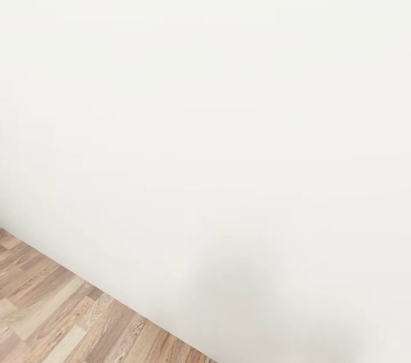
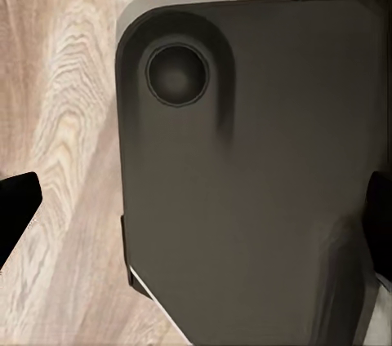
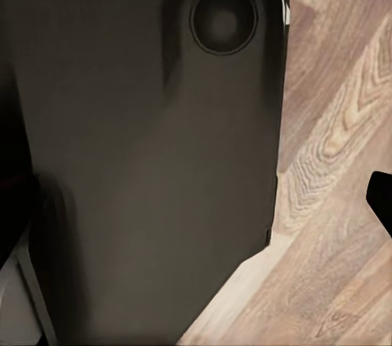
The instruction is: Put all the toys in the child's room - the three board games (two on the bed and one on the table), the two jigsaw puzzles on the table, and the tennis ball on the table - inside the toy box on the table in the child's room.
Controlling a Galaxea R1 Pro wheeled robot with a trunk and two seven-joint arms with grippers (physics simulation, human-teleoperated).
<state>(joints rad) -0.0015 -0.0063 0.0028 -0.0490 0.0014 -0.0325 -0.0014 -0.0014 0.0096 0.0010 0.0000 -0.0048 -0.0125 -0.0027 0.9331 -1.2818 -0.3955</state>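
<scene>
1. Head view: a plain white wall point(image 1: 228, 95) stands close ahead, with wood-plank floor point(image 1: 63, 317) at the near left. No toys, table or toy box are visible, so progress cannot be judged; the robot seems to be in transit and must turn from the wall.
2. Left wrist view: the robot's dark base point(image 2: 245, 183) hangs over the floor; a black fingertip point(image 2: 15, 207) shows, but I cannot tell the left gripper's state.
3. Right wrist view: again the dark base point(image 3: 139, 158) over planks; the right gripper's state is equally unclear.
</scene>
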